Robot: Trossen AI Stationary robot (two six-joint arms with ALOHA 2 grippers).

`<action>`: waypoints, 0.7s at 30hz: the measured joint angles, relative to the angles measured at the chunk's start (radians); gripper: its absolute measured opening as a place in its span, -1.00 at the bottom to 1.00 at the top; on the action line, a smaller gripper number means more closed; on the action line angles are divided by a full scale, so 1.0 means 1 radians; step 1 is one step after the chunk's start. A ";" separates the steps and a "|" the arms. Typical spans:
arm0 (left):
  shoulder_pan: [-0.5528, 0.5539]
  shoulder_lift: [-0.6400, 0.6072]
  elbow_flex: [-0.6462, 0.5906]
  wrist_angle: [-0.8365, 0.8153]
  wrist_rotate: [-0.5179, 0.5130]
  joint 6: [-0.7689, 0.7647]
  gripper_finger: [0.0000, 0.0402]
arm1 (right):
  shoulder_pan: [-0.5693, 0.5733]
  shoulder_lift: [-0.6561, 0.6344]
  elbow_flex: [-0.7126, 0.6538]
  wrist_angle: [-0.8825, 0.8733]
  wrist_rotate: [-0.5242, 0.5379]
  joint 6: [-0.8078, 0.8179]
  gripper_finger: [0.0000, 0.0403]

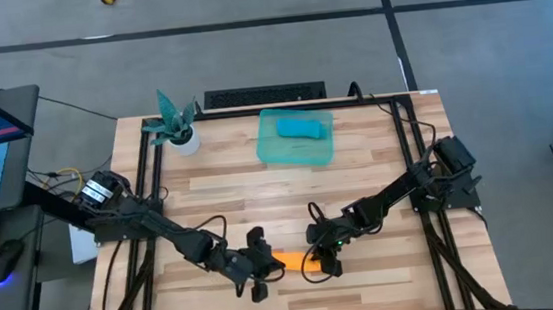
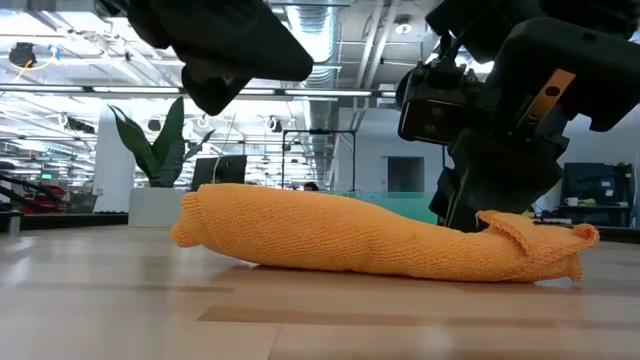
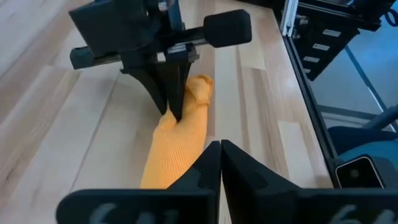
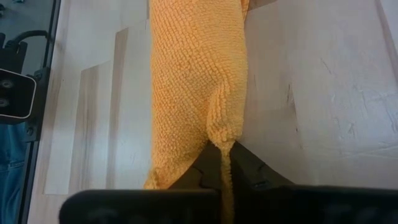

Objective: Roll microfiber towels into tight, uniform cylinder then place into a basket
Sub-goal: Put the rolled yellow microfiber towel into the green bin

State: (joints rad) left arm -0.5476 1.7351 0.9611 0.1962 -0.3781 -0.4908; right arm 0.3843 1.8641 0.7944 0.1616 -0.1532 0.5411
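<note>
Wooden desk (image 1: 378, 166) boards carry a rolled orange towel (image 1: 292, 261) near the front edge. Right end effector (image 1: 324, 262) is pinched shut on one end of that towel. Left end effector (image 1: 263, 267) sits at the roll's other end, fingers together, holding nothing. Well beyond both, the blue towel (image 1: 303, 127) lies in the green basket (image 1: 279, 155).

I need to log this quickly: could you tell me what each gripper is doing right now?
Left gripper: shut, holding nothing, at the rolled orange microfiber towel.
Right gripper: shut on that towel's other end.
</note>
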 joint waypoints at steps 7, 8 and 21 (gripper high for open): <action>0.022 0.000 0.000 -0.005 -0.011 0.016 -0.73 | 0.000 0.000 0.000 0.000 0.000 0.000 -0.86; 0.026 0.000 0.000 -0.005 -0.024 0.016 -0.67 | 0.000 0.000 0.000 0.000 -0.001 0.000 -0.88; 0.043 0.001 0.000 -0.108 0.012 -0.182 -0.02 | 0.000 0.000 0.000 0.000 -0.002 -0.001 -0.88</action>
State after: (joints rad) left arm -0.5041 1.7359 0.9615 0.0879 -0.3664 -0.6725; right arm 0.3843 1.8641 0.7944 0.1616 -0.1551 0.5404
